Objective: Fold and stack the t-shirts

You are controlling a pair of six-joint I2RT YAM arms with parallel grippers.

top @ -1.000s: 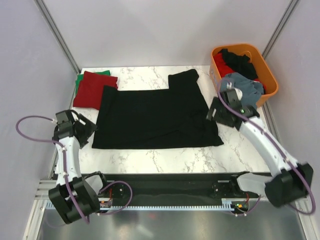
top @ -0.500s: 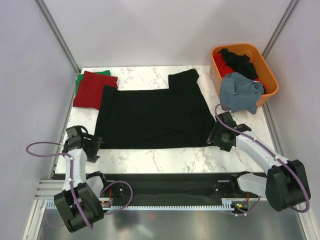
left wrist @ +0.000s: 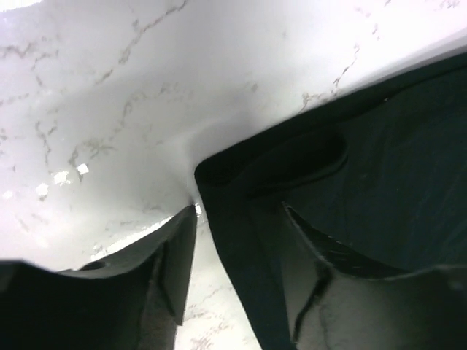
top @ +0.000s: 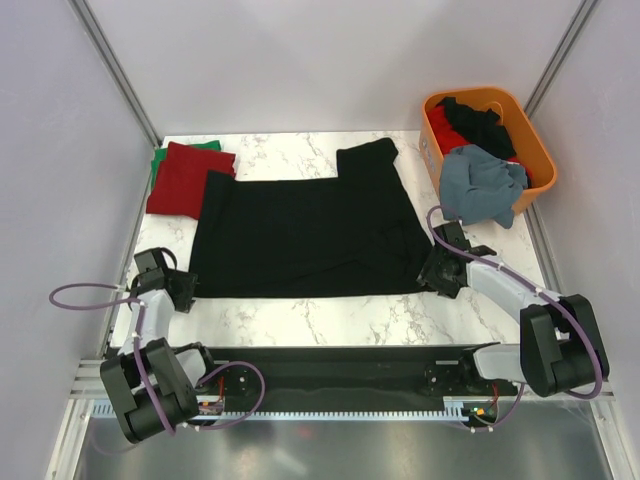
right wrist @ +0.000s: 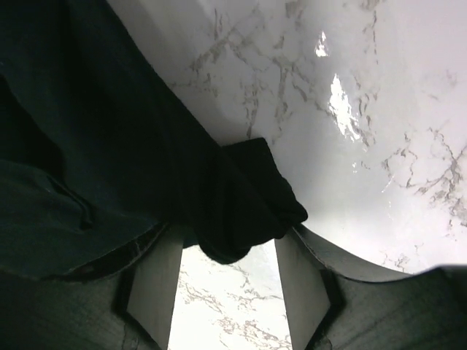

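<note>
Since the black t-shirt (top: 300, 235) lies spread flat on the desk (top: 330, 318) with its long axis running left to right, we read the coming move as turning on its two near corners. Our left arm's fingers (left wrist: 174, 273) sit at the near left corner (left wrist: 219, 171). In the left wrist view they stand part-way apart, one on bare desk and the other over the cloth, so the shirt's edge runs between them, not yet pinched. Our right arm's fingers (right wrist: 149, 288) sit at the near right corner (right wrist: 252, 200), likewise apart, with the bunched tip of cloth just at the gap and bare desk showing between them. Each arm is nearest its own corner, and the cloth stretches away from both toward the far edge. We judge a fold would carry the near hem away from us.
</note>
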